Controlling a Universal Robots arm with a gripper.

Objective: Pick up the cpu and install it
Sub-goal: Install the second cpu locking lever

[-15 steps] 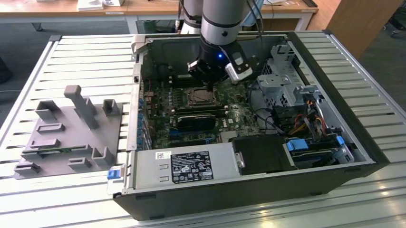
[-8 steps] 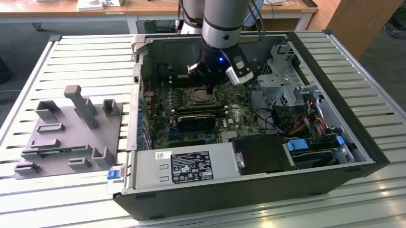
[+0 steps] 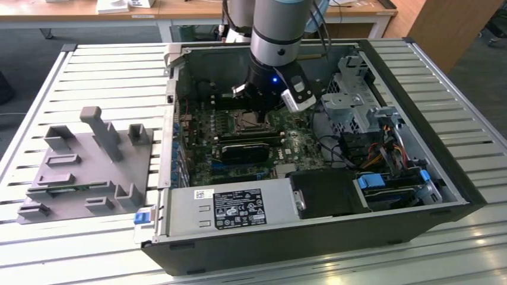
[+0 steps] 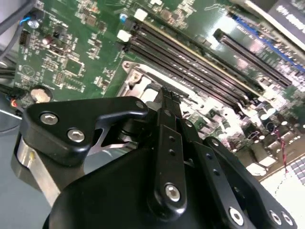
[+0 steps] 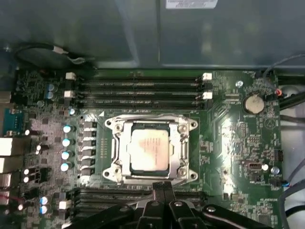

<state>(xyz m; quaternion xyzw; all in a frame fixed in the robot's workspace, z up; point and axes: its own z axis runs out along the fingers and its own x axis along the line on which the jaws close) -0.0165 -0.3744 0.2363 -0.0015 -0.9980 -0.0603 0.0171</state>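
The cpu [image 5: 148,145] lies flat inside the black socket [image 5: 150,148], its silvery top showing through the metal frame in the first wrist view. My gripper [image 5: 163,185] hovers just beside the socket's edge, by the memory slots, its two black fingers pressed together with nothing between them. In the second wrist view the shut fingertips [image 4: 167,95] point down at the socket's metal frame [image 4: 138,81]. In the exterior view the arm reaches into the open computer case, with the gripper [image 3: 253,110] right above the socket [image 3: 249,122].
A grey plastic tray [image 3: 79,172] with upright posts stands on the slatted table at the exterior view's left. Inside the case are the power supply [image 3: 225,208], a drive cage [image 3: 357,101], loose cables [image 3: 380,148] and memory slots [image 5: 138,88] around the socket.
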